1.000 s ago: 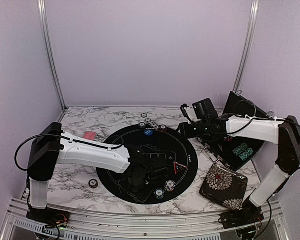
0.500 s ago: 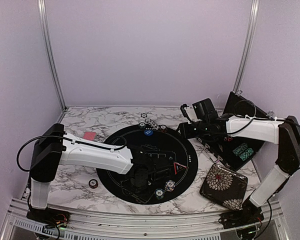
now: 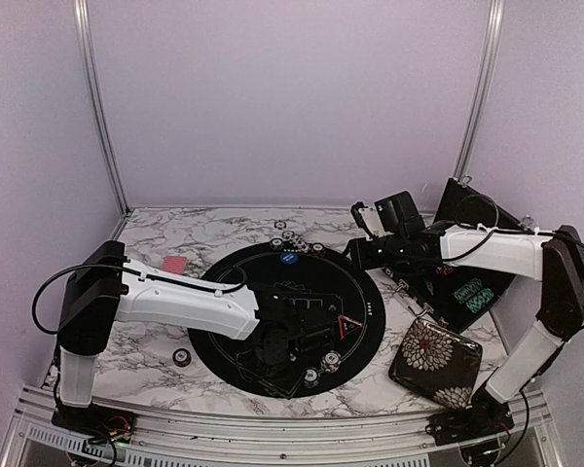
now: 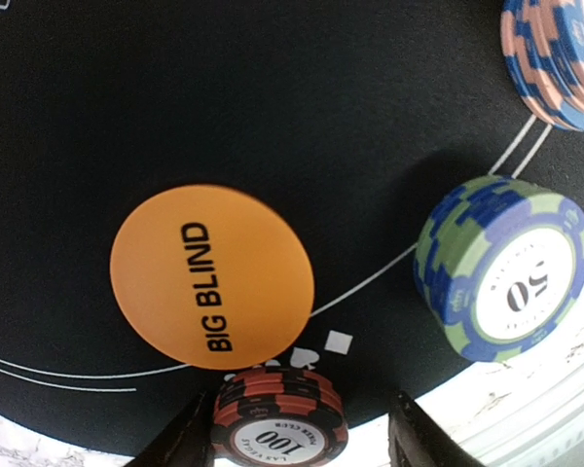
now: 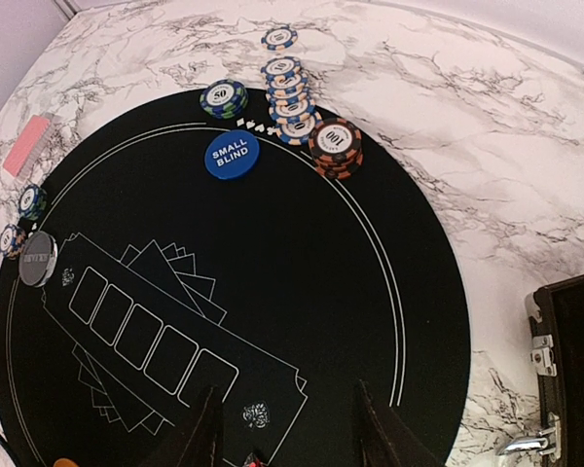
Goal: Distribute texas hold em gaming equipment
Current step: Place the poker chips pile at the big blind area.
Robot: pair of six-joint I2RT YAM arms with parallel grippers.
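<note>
Jaws on the left gripper point(image 4: 297, 440) stand parted and released low over the near rim of a round black mat point(image 5: 399, 321). A black-and-red chip stack marked 100 point(image 4: 279, 420) sits between the fingers point(image 4: 190, 443), with a clear gap on one side (contact on the other side cannot be judged). Just beyond it an orange disc reading BIG BLIND point(image 4: 212, 275) lies flat on the mat, apart from a green-and-blue chip stack marked 50 point(image 4: 504, 268) near the mat's edge. The right gripper point(image 5: 287, 433) is held above the mat's far right rim, jaws spread with nothing between them. At the far rim sit a blue disc reading SMALL BLIND point(image 5: 232, 156), a leaning blue-and-white chip column point(image 5: 287, 97) and a second 100 stack point(image 5: 335, 146). Pink-backed cards point(image 3: 175, 264) lie on the marble tabletop point(image 3: 165, 233) left of the mat. A red-edged triangle point(image 3: 347, 326) rests on the mat. A black case point(image 3: 467, 282) and a floral pouch point(image 3: 435, 362) lie to the right.
</note>
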